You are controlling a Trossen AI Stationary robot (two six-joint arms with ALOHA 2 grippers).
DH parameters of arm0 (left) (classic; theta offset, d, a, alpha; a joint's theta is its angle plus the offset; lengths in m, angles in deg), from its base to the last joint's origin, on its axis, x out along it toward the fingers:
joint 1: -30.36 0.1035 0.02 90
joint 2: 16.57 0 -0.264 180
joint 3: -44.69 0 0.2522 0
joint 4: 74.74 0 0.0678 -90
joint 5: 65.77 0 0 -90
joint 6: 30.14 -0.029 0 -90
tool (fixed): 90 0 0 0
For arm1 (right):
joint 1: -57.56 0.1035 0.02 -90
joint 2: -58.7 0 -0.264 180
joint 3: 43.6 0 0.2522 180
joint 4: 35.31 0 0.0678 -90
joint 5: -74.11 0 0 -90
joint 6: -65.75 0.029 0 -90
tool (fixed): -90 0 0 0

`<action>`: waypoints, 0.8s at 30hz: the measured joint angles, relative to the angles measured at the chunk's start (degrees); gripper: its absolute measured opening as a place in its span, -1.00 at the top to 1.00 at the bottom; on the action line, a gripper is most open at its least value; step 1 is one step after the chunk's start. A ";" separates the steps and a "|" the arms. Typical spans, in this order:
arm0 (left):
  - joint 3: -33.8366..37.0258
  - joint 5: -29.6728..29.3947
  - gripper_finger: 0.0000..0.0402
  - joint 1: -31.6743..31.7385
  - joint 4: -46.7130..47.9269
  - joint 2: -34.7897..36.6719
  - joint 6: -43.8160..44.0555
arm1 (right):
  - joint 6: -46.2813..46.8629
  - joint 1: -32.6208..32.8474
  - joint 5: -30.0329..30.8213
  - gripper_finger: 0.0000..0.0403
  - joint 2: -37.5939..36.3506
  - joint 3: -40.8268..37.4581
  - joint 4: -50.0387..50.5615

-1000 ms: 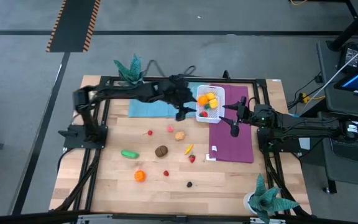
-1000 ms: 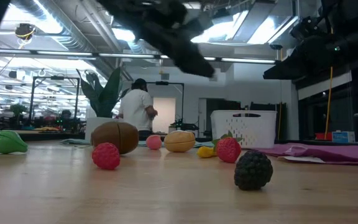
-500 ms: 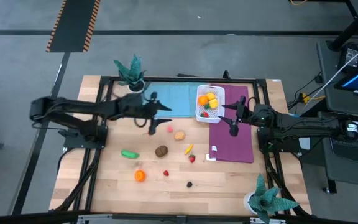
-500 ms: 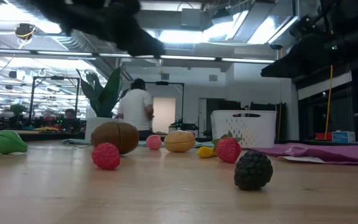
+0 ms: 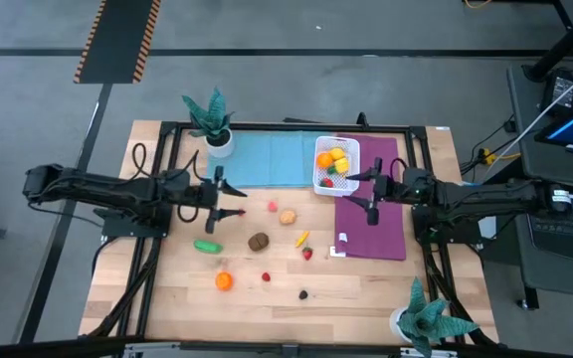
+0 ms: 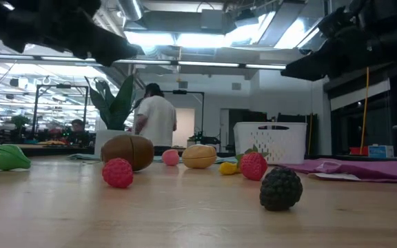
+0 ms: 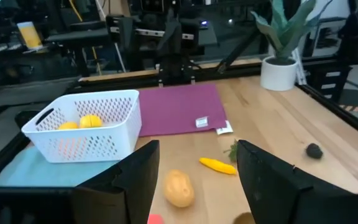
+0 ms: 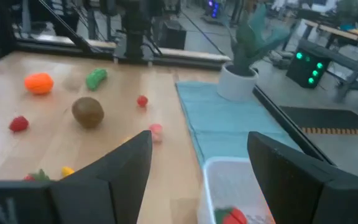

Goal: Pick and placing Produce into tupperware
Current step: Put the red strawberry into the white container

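Observation:
The white tupperware stands at the table's far side on the mats, with orange, yellow and red produce inside. More produce lies loose on the wood: a tan piece, a brown one, a green one, an orange one, a yellow one and a dark berry. My left gripper hangs open over the table's left part, beyond the green and orange pieces, with nothing between its fingers. My right gripper hangs open just right of the tupperware, also with nothing in it.
A blue mat and a purple mat lie at the far side and right. Teal potted plants stand at the far left and near right. A small white tag lies on the purple mat's edge. A person stands in the room behind.
My left gripper has drawn back from beside the tupperware toward the table's left edge, staying open. The produce and the tupperware have kept their places.

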 joint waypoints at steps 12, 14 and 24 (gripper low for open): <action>4.45 0.02 -0.03 -0.34 0.21 5.00 4.06 | -0.06 6.85 0.17 -0.32 15.18 8.72 -1.66; 4.45 0.02 -0.01 -0.34 0.63 5.02 4.33 | -0.11 8.23 0.17 -0.32 17.65 11.97 3.58; 4.47 0.02 -0.03 -0.34 1.45 5.00 4.40 | -0.04 13.90 4.79 -0.32 28.12 30.27 32.33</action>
